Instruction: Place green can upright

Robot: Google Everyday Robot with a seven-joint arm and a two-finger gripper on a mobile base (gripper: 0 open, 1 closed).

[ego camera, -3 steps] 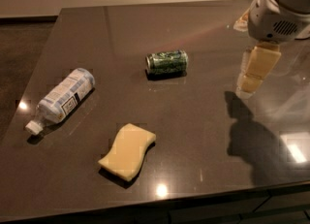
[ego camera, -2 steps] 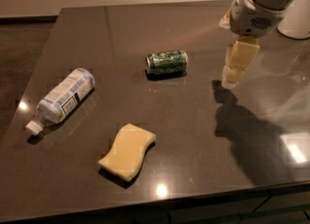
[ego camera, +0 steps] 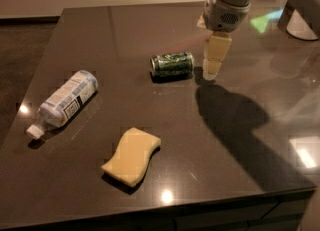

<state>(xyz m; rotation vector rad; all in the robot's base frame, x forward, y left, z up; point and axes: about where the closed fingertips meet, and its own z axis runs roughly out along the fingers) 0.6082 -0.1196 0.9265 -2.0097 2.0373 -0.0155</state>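
Observation:
The green can (ego camera: 172,64) lies on its side on the dark table (ego camera: 150,30), near the middle, its silver ends facing left and right. My gripper (ego camera: 212,68) hangs from the arm at the upper right, pale fingers pointing down, just to the right of the can and a little above the tabletop. It holds nothing.
A white-labelled plastic bottle (ego camera: 64,101) lies on its side at the left. A yellow sponge (ego camera: 132,155) lies near the front edge. The table's front edge runs along the bottom. A pale object (ego camera: 300,22) stands at the far right.
The arm and gripper have moved left across the table, from the right edge to just beside the can's right end. The can, bottle and sponge have not moved.

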